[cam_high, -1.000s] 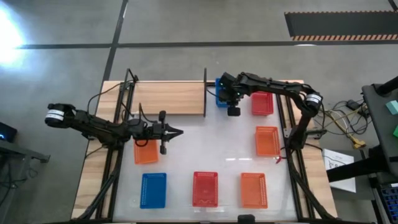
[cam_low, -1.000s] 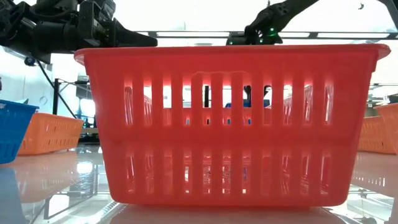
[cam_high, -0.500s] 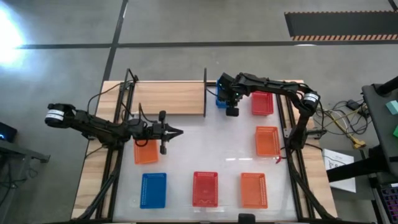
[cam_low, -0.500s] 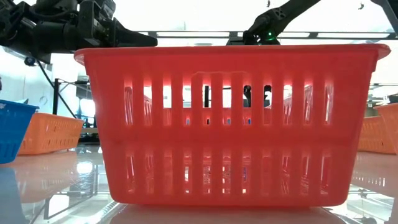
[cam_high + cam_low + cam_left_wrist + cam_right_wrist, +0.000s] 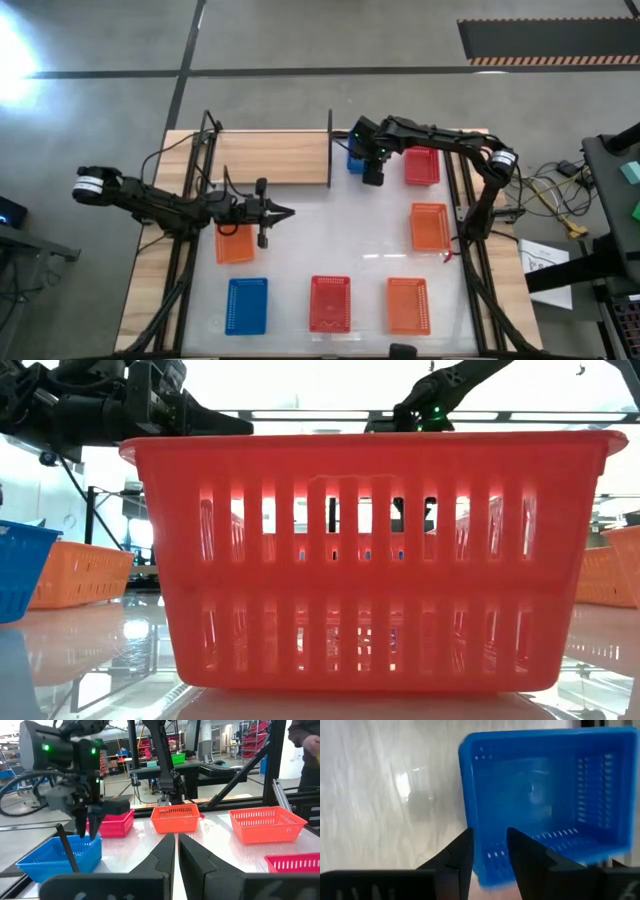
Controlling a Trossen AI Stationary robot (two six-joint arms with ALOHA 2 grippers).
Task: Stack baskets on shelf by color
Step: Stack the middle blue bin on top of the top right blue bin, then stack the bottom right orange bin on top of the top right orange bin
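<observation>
The light-wood shelf [image 5: 272, 158] lies at the table's far side, with its dark post [image 5: 330, 148] at its right end. Just right of the post a blue basket [image 5: 354, 156] stands on the white top. My right gripper [image 5: 490, 833] is open and points steeply down over this basket [image 5: 545, 805]. One finger stands inside its side wall and the other outside. My left gripper [image 5: 285, 212] is shut and level, hovering left of centre by an orange basket [image 5: 235, 245]. My right gripper stands astride the blue basket's side wall [image 5: 487, 857] near a corner, coming from above. Whether either finger [image 5: 462, 852] touches the wall I cannot tell. In the left wrist view the basket [image 5: 60, 856] sits on the table top.
A red basket [image 5: 421, 166] and an orange one [image 5: 430, 227] sit at the right. Blue [image 5: 247, 305], red [image 5: 330, 303] and orange [image 5: 407, 305] baskets line the near edge. The red one [image 5: 370, 560] fills the low view. A person's sleeve [image 5: 305, 735] shows beyond the table.
My right gripper has opened over the blue basket: through the red basket's slots in the low view one dark finger has become two. It has also rolled slightly.
</observation>
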